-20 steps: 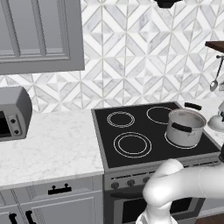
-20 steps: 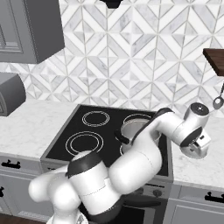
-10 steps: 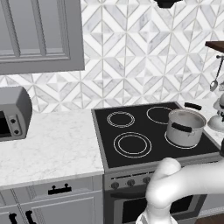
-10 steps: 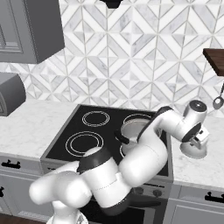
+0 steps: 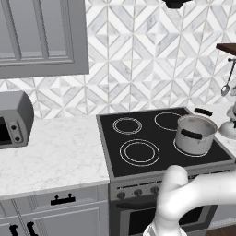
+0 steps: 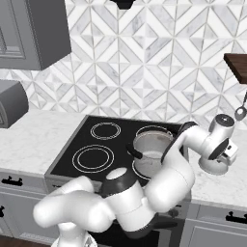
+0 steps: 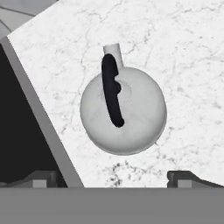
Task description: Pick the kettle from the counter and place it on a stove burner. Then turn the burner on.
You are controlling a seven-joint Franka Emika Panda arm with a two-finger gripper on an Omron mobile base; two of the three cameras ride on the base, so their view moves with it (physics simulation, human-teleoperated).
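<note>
The small silvery-white kettle [image 7: 127, 118] with its black arched handle [image 7: 111, 89] stands on the white marble counter [image 7: 188, 65], just right of the stove's edge [image 7: 17, 131]. My gripper [image 7: 113, 179] hangs straight above it, open, its fingertips [image 7: 183, 177] wide apart with nothing between them. From the right base view, my hand [image 6: 223, 144] hovers over the kettle [image 6: 214, 168], apart from it. The kettle [image 5: 229, 128] peeks in at the right edge of the left base view. A large double-ringed stove burner [image 5: 139, 152] [image 6: 92, 158] lies bare at the front left of the black stove [image 5: 138, 136].
A steel pot [image 5: 194, 133] [image 6: 152, 149] with black side handles occupies the front right burner, close to the kettle. Dark knobs [image 5: 138, 191] line the stove's steel front. A microwave [image 5: 14, 120] stands on the left counter. A ladle [image 5: 226, 87] hangs under a wooden shelf at the right.
My hand has shifted slightly above the kettle, jaws still open. The kettle and the pot have not moved.
</note>
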